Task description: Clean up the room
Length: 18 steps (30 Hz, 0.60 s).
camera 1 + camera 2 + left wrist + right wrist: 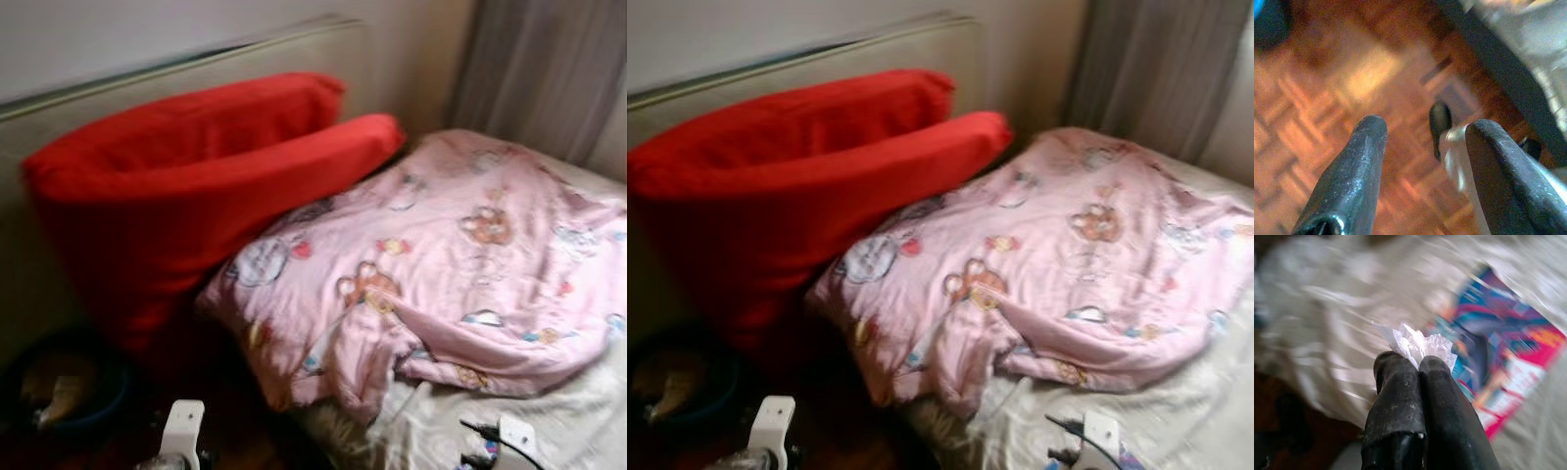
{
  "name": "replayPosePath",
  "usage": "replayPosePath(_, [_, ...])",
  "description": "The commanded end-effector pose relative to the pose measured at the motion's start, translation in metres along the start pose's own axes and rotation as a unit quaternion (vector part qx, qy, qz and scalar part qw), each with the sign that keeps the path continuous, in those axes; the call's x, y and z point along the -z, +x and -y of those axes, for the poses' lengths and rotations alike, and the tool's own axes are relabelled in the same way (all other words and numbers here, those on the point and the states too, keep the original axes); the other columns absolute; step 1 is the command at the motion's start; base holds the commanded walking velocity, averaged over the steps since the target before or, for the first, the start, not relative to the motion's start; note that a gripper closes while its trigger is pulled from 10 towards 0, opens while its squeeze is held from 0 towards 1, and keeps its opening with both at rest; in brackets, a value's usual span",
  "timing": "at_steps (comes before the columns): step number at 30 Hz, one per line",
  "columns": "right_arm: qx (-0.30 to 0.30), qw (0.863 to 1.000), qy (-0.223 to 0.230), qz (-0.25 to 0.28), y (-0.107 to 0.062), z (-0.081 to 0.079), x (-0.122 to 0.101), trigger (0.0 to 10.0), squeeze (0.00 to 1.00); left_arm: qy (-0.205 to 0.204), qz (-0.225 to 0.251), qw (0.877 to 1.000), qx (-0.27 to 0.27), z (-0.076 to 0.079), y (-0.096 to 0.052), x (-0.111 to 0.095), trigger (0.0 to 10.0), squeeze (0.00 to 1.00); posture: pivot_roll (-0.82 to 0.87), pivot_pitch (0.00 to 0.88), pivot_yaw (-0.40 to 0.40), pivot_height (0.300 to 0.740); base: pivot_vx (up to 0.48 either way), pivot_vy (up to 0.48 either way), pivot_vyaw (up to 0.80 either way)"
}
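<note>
Right tool (1413,363): clenched on crumpled tissue (1418,343), above bed (549,431) near magazine (1508,347). Left tool (1425,142): released, over parquet floor (1327,98). Red pillows (186,176), pink blanket (441,264).

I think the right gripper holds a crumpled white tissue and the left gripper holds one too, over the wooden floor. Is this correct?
Not quite. The left gripper holds nothing: the left wrist view shows its fingers apart over the wooden floor. The right gripper does pinch a crumpled white tissue.

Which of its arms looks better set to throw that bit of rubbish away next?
The right. Its gripper is already shut on the crumpled white tissue above the bed sheet; the left gripper hangs open over the wooden floor, holding nothing.
</note>
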State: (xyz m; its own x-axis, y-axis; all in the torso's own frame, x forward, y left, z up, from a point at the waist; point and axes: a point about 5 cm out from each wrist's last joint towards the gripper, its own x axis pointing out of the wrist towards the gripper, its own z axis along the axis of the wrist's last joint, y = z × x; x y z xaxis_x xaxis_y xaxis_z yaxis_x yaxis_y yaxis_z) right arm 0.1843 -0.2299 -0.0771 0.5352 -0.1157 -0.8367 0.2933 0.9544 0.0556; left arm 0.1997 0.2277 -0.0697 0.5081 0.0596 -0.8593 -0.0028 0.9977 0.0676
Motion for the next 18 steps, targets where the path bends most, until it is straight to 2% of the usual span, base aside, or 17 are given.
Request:
replayPosePath(1, [0.005, 1.000, 0.004, -0.005, -0.0009, 0.0047, 0.0035, 10.0, 0.00, 0.006, 0.004, 1.000, 0.004, 0.0026, 0.0005, -0.0041, 10.0, 0.00, -0.11, 0.000, -0.010, 0.740, 0.000, 0.000, 0.80])
replayPosePath(5, [0.004, 1.000, 0.018, -0.002, -0.0009, 0.0043, 0.0034, 10.0, 0.00, 0.001, 0.003, 1.000, 0.005, 0.0032, 0.0006, -0.0042, 10.0, 0.00, -0.10, 0.000, -0.011, 0.740, 0.000, 0.000, 0.56])
replayPosePath(18, [0.005, 1.000, 0.028, 0.001, -0.0009, 0.0042, 0.0033, 10.0, 0.00, 0.007, -0.001, 1.000, 0.005, 0.0028, 0.0006, -0.0039, 10.0, 0.00, -0.10, 0.000, -0.010, 0.740, 0.000, 0.467, 0.00])
